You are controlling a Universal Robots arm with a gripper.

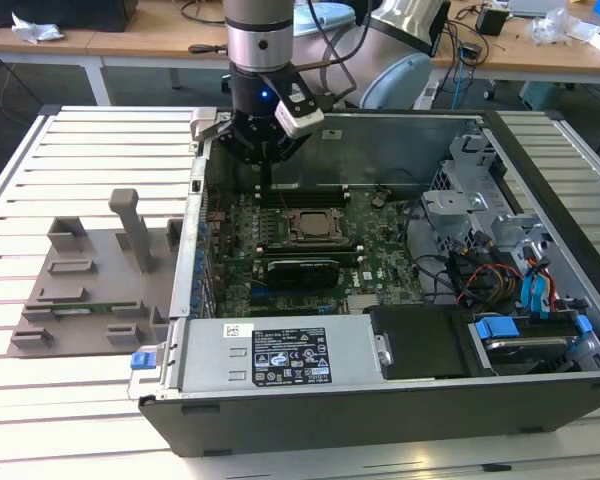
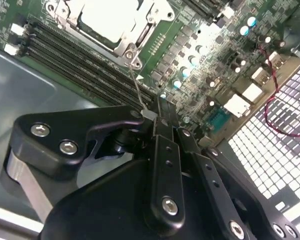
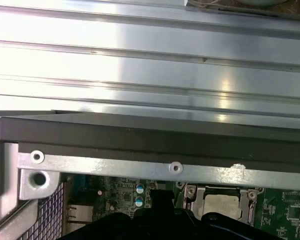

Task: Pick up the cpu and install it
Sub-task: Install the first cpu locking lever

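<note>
The black multi-link gripper hung closed over the green motherboard, empty (fingertips together). The small silvery-grey square cpu sat in its dark socket frame nearby. Judgement: verify flush seating before retreating.

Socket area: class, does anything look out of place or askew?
Yes: the lever stands raised off the socket, its tip pinched in the gripper, not latched flat. The cpu lies square.
</note>
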